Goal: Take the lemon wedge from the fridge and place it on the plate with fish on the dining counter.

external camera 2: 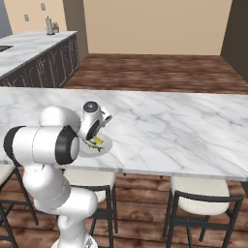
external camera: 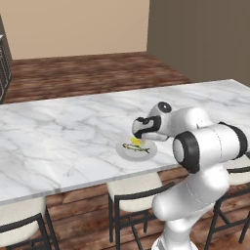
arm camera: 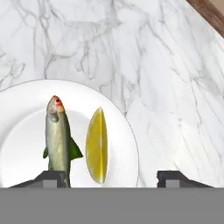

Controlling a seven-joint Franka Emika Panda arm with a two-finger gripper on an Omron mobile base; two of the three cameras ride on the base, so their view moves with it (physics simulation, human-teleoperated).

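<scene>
A: Hand view, over the dining counter: we see our claw (arm camera: pixel 113 176) with its two dark fingertips (arm camera: pixel 52 177) spread wide apart and nothing between them. The lemon wedge (arm camera: pixel 97 145) lies in the gap's line of sight, resting flat on the plate (arm camera: pixel 124 131).

B: So we read the claw as open and holding nothing?

A: We do. The wedge sits on the white plate, just beside the fish (arm camera: pixel 59 138), roughly parallel to it and apart from it by a narrow strip of bare plate. Neither fingertip appears to touch it.

B: Why would the wedge lie there rather than mid-plate?

A: We judge the fish already takes the other half, so the free side nearer the rim was the spot left for it.

B: And from the base?

A: In the left base view the claw (external camera: pixel 138 133) hangs close above the plate (external camera: pixel 149 153), with the yellow wedge (external camera: pixel 136 142) showing beneath it. The right base view gives the same: wedge (external camera 2: pixel 98 140) on the plate (external camera 2: pixel 107 144), near the counter's (external camera 2: pixel 174 131) front edge, above the stools (external camera 2: pixel 201 191).

B: How far along are we?

A: We judge the placing done. What remains is lifting clear without nudging the wedge.
</scene>
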